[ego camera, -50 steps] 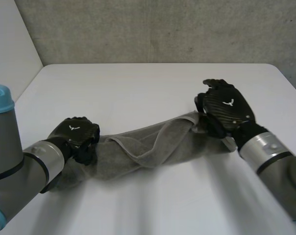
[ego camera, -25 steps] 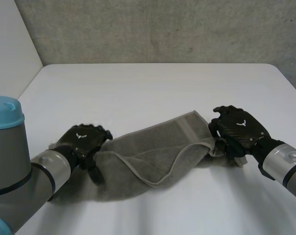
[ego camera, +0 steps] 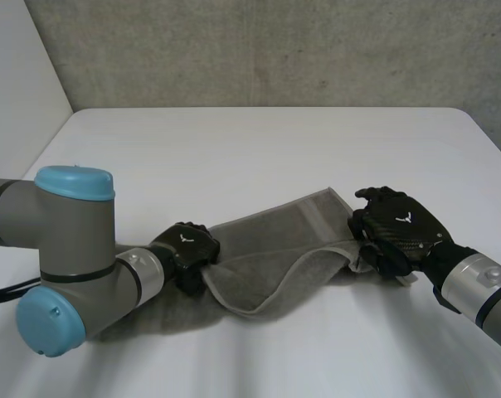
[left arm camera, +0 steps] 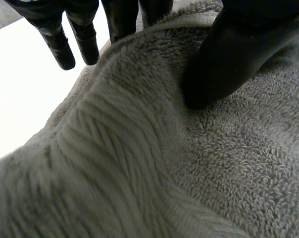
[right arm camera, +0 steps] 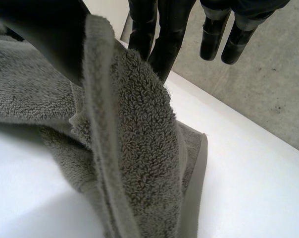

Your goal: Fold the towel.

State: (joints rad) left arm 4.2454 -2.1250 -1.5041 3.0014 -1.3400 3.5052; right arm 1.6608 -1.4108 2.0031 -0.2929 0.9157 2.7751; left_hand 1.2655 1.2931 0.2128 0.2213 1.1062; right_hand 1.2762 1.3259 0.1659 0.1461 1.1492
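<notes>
Pinching the grey towel (ego camera: 267,240) at both ends, we have our left hand (ego camera: 187,246) closed on its left end, thumb pressed against fingers through the cloth, and our right hand (ego camera: 396,228) nipping the hem at its right end likewise. The towel lies bunched and partly doubled across the near half of the table (ego camera: 259,149). We judge a good fold needs equal tension, both ends lifted level and carried toward the far edge so hems meet.

Far table (ego camera: 259,141) open — towel (ego camera: 267,249), left arm (ego camera: 72,249) and right arm (ego camera: 483,290) crowd the front.
</notes>
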